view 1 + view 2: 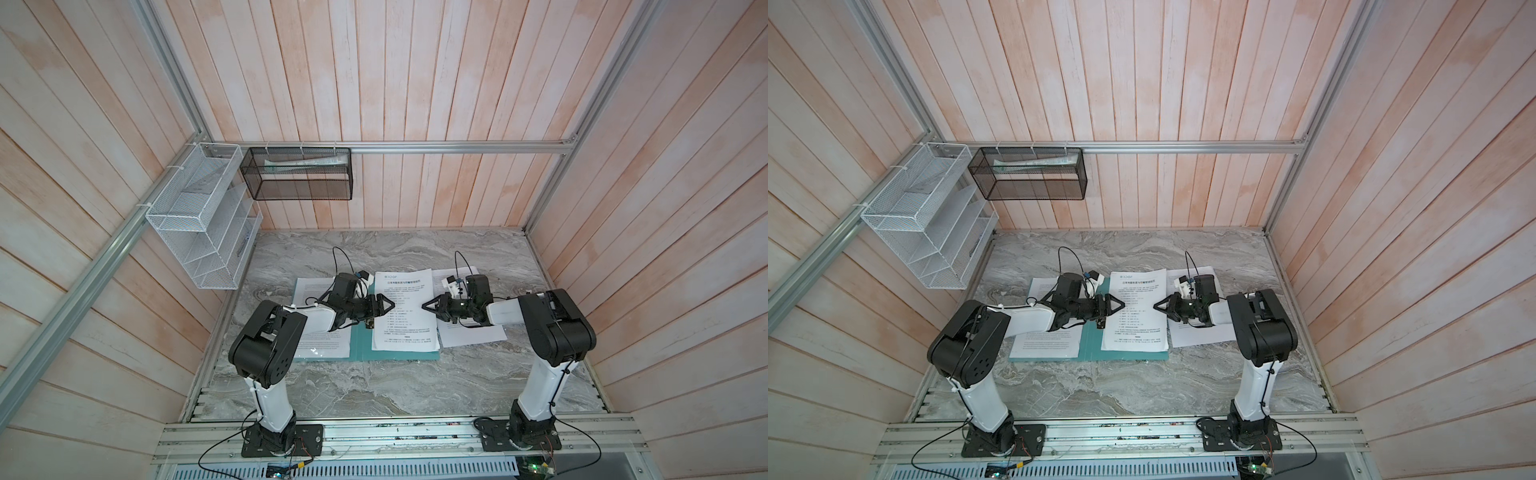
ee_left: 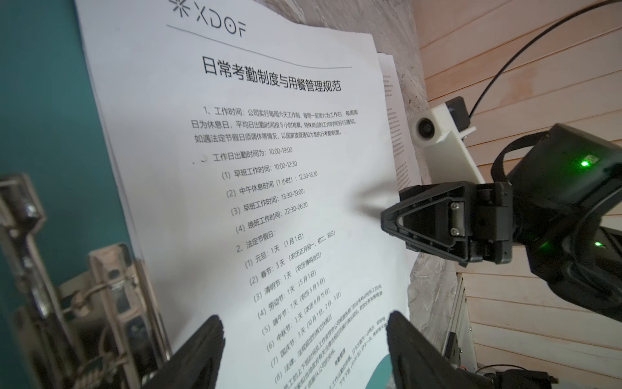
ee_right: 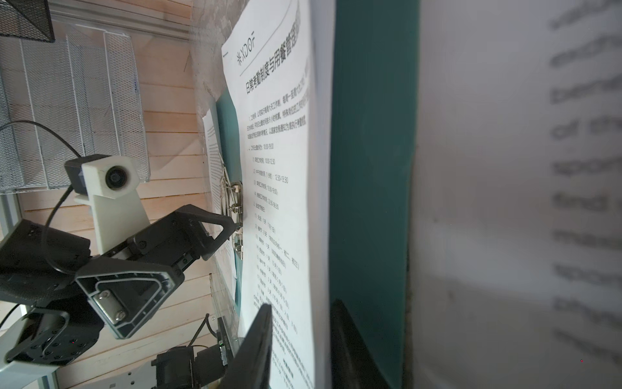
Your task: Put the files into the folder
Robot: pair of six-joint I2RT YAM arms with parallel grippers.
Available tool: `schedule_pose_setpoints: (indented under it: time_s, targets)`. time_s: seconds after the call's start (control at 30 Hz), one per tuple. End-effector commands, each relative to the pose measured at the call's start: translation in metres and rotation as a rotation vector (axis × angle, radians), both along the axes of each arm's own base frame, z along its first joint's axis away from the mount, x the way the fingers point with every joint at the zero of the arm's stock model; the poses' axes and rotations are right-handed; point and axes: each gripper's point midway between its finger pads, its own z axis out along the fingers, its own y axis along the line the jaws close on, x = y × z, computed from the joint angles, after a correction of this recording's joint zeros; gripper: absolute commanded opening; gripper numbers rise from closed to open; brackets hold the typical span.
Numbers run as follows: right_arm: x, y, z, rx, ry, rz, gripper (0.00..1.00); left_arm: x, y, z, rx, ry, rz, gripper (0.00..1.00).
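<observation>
The white printed paper sheet [image 1: 405, 316] on the flat teal folder [image 1: 360, 347] looks limp and slippery, so pinch the edge at the right tool [image 1: 423, 306]; I cannot tell whether it is clenched. The left tool [image 1: 392, 302] is released.

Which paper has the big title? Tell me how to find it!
Find the grey marble table, then the open teal folder on it. The titled sheet lies on the folder's right half. It alone bears a logo and big heading.

xdof logo [image 2: 208, 18], chinese heading [image 2: 271, 74], on file [image 2: 323, 215]
</observation>
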Motion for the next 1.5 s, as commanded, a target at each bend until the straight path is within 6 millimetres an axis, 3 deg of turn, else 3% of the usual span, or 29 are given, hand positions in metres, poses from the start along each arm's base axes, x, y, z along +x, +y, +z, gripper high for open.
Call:
schedule_pose_setpoints:
  time_s: [0.0,0.1,0.3,0.5,0.8,1.1,1.23,1.47]
  targets:
    - [0.003,0.005,0.003,0.01,0.001,0.012,0.17,0.002,0.0,0.002,-0.012,-0.009,-0.001,0.78]
    - [0.005,0.005,0.006,0.016,-0.005,0.014,0.01,0.003,0.0,0.005,-0.013,-0.015,0.0,0.78]
    - [0.009,0.01,0.034,0.07,-0.049,0.019,0.0,0.007,-0.002,0.028,-0.033,-0.052,-0.002,0.78]
    - [0.005,0.014,0.083,0.173,-0.118,0.017,0.0,0.009,0.001,0.061,-0.057,-0.103,0.007,0.79]
    - [0.0,0.019,0.135,0.248,-0.194,0.011,0.0,0.008,0.03,0.096,-0.104,-0.152,0.074,0.79]
    - [-0.002,0.022,0.127,0.324,-0.162,-0.004,0.0,0.003,0.067,0.094,-0.091,-0.152,0.147,0.8]
    - [-0.006,0.025,0.143,0.45,-0.147,-0.014,0.0,-0.001,0.073,0.088,-0.087,-0.142,0.159,0.8]
    - [-0.007,0.045,0.169,0.497,-0.175,0.019,0.0,-0.001,0.077,0.086,-0.081,-0.14,0.17,0.8]
